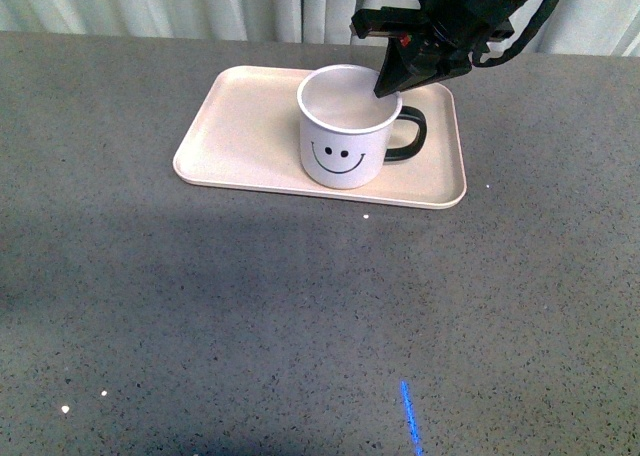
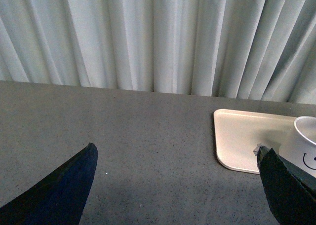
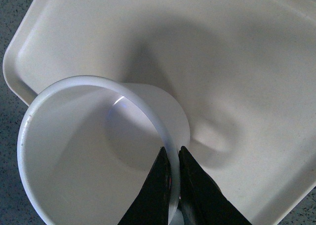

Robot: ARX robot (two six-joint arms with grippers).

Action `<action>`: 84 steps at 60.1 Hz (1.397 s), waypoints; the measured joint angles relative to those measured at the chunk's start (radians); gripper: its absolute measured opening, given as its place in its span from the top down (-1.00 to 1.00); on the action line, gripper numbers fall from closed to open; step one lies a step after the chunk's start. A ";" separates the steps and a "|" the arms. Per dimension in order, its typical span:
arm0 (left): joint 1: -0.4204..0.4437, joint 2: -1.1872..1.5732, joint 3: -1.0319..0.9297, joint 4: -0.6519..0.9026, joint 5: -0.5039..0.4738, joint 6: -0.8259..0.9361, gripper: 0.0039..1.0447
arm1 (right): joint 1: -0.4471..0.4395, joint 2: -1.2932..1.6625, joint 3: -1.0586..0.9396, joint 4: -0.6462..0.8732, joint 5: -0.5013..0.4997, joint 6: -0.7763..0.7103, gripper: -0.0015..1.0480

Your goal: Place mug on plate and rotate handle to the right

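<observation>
Mug point(image 1: 343, 136) stands upright on the plate point(image 1: 240, 126), on the half of it toward the desk's right edge, and the plate itself lies on the desk point(image 1: 300, 316) close to its far edge. The smiley faces the near edge, and the handle point(image 1: 408, 134) sticks out toward the right edge, roughly parallel to the far edge. The right end effector point(image 1: 392, 84) comes down from the far-right side and is clamped on the mug's rim just above where the handle joins the wall. In the right wrist view its fingers point(image 3: 158, 185) straddle the rim point(image 3: 98, 82), one inside the cup and one outside, nearly together with only the thin wall between them. The left end effector point(image 2: 175, 148) has its fingers spread wide apart and holds nothing. It hangs over bare desk on the side of the plate toward the left edge, with the plate's corner and the mug seen just beyond one finger. Both parts of the task look met, so I judge the move ahead to be a release. What matters is that the grip sits on the rim at the handle side, with one finger inside the cup. The fingers need to part and rise straight up, because a sideways pull could catch the wall and turn or tip the mug. The right arm is the one on the mug, and the left has no role.
</observation>
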 joint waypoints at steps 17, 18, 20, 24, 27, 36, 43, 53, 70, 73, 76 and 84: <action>0.000 0.000 0.000 0.000 0.000 0.000 -0.83 | -0.005 0.003 0.010 0.015 -0.006 -0.058 0.18; 0.000 0.000 0.000 0.000 0.000 0.000 -0.83 | -0.005 0.003 0.010 0.017 -0.008 -0.061 0.15; 0.000 0.000 0.000 0.000 0.000 0.000 -0.83 | -0.005 -0.004 0.008 0.030 -0.018 -0.068 0.01; 0.000 0.000 0.000 0.000 0.000 0.000 -0.83 | -0.005 -0.026 -0.007 0.055 -0.055 -0.077 -0.19; 0.000 0.000 0.000 0.000 0.000 0.000 -0.83 | -0.005 -0.060 -0.032 0.079 -0.071 -0.089 -0.36; 0.000 0.000 0.000 0.000 0.000 0.000 -0.83 | -0.005 -0.166 -0.082 0.135 -0.110 -0.103 -0.81; 0.000 0.000 0.000 0.000 0.000 0.000 -0.83 | 0.001 -0.216 -0.153 0.291 0.005 -0.069 -0.73; 0.000 0.000 0.000 0.000 0.000 0.000 -0.83 | -0.002 -0.351 -0.655 1.145 0.405 0.074 -0.20; 0.000 0.000 0.000 0.000 0.000 0.000 -0.83 | -0.058 -0.639 -1.146 1.545 0.380 0.117 0.74; 0.000 0.000 0.000 0.000 0.000 0.000 -0.83 | -0.061 -0.661 -1.194 1.554 0.372 0.117 0.88; 0.000 0.000 0.000 0.000 0.000 0.000 -0.83 | -0.065 -0.689 -1.248 1.563 0.360 0.120 0.96; 0.000 0.000 0.000 0.000 0.000 0.000 -0.83 | -0.081 -0.791 -1.371 1.584 0.347 0.119 0.97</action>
